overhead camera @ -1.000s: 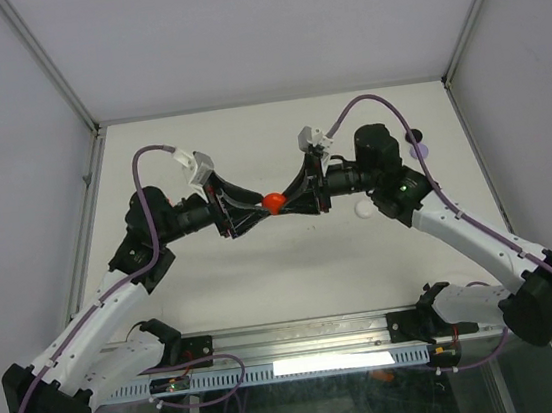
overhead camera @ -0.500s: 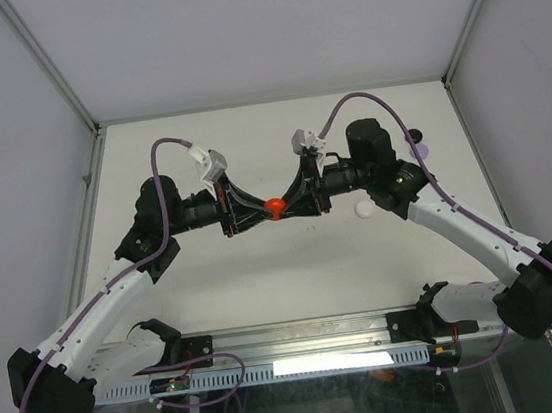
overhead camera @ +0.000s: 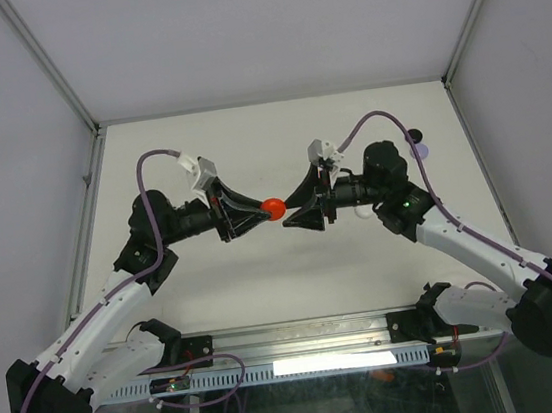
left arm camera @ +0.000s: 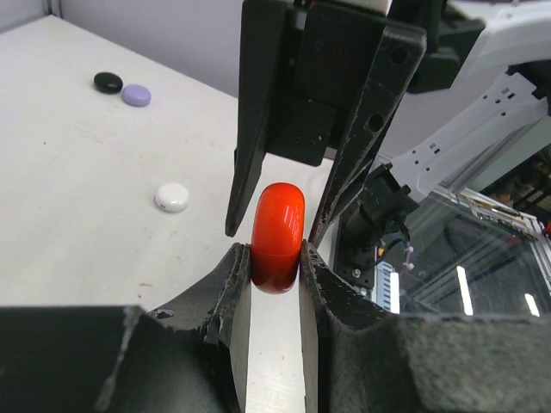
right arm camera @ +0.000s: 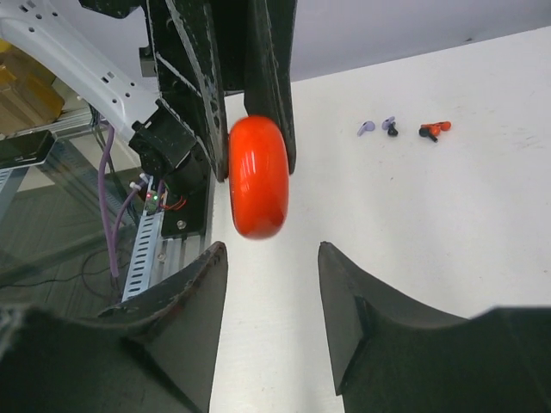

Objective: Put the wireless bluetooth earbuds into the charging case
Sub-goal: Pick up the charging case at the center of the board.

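Observation:
My left gripper (overhead camera: 259, 209) is shut on a red round pebble-shaped case (overhead camera: 273, 208), held edge-on above the table's middle; the left wrist view shows it pinched between the fingertips (left arm camera: 277, 232). My right gripper (overhead camera: 293, 216) is open, just right of the case and apart from it; in the right wrist view (right arm camera: 271, 249) the case (right arm camera: 258, 176) hangs beyond its spread fingers. Tiny stemmed earbuds lie on the table in the right wrist view: lavender (right arm camera: 366, 127), dark (right arm camera: 390, 127) and red (right arm camera: 435, 129).
Three more round cases lie on the table: black (left arm camera: 107, 82), lavender (left arm camera: 136, 95) and white (left arm camera: 171, 197). From above the black one (overhead camera: 414, 135) and the lavender one (overhead camera: 420, 150) sit at the right, behind my right arm. Frame posts border the table.
Both grippers met at the red case before. Now my right gripper has opened and drawn back to the right, and the case stays in my left gripper.

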`<move>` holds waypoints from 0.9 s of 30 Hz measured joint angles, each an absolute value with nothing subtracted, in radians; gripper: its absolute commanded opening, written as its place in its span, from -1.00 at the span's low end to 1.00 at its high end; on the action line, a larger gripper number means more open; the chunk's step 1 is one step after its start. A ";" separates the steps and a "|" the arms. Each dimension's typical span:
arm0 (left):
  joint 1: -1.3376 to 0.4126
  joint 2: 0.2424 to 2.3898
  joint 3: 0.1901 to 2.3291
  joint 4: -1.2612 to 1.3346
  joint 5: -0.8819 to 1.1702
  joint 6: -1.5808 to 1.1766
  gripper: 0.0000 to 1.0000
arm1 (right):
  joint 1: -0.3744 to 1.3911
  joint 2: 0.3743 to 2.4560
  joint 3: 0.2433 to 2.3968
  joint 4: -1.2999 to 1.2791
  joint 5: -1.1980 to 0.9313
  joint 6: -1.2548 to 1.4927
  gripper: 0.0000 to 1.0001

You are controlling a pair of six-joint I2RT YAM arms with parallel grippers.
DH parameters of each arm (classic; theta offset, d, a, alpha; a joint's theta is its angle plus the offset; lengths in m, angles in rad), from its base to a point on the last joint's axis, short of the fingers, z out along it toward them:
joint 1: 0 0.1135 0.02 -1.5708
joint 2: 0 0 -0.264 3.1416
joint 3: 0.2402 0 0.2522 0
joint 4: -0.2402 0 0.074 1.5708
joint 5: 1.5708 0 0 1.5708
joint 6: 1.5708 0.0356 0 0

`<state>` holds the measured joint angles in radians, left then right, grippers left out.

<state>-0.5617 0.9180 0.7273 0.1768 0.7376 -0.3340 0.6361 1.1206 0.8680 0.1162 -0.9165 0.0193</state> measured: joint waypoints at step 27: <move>-0.562 0.897 0.533 0.673 0.678 -0.545 -1.00 | 0.703 1.212 0.605 1.048 -0.733 0.501 -0.25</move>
